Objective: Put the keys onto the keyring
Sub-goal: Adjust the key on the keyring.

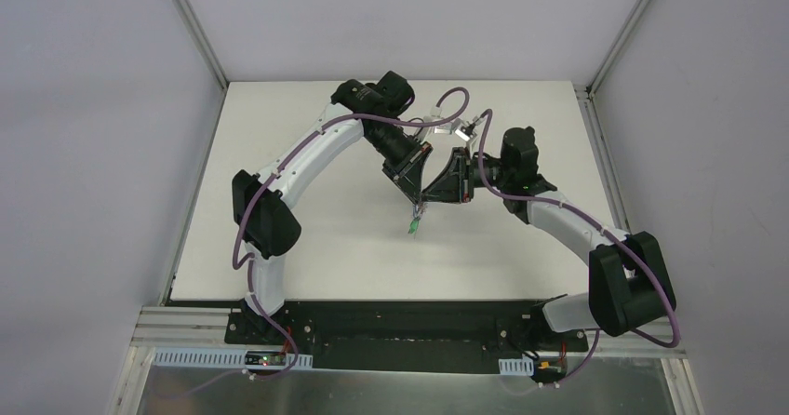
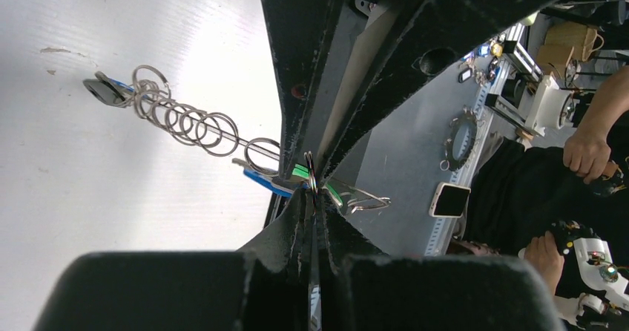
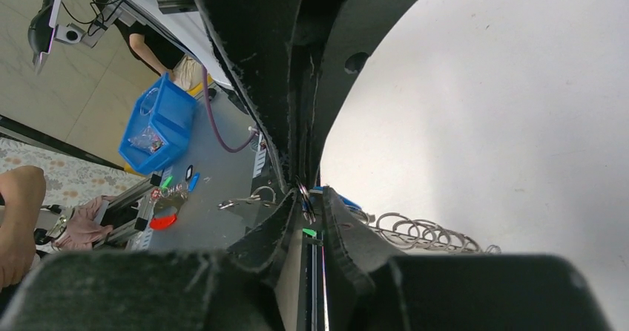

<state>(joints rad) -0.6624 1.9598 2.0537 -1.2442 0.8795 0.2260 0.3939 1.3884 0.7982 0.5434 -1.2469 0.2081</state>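
Observation:
My two grippers meet tip to tip above the middle of the white table (image 1: pixel 307 247). The left gripper (image 2: pixel 311 191) is shut on a thin metal ring of the keyring (image 2: pixel 309 174), seen edge-on. From there a row of linked rings (image 2: pixel 189 123) runs out to a small grey tag (image 2: pixel 104 91). The blue key (image 2: pixel 265 182) and the green key (image 2: pixel 300 171) hang at the gripped ring. In the top view the green key (image 1: pixel 412 225) dangles under the fingertips. The right gripper (image 3: pixel 309 196) stands narrowly open around the same ring (image 3: pixel 304 193), with the linked rings (image 3: pixel 419 231) trailing to its right.
Aluminium rails (image 1: pixel 191 24) border the table at the back and sides. Beyond the near edge lie a blue bin (image 3: pixel 159 119), a phone (image 2: pixel 449 199), a spare set of keys (image 3: pixel 170 194), and a person's hands (image 2: pixel 590 153).

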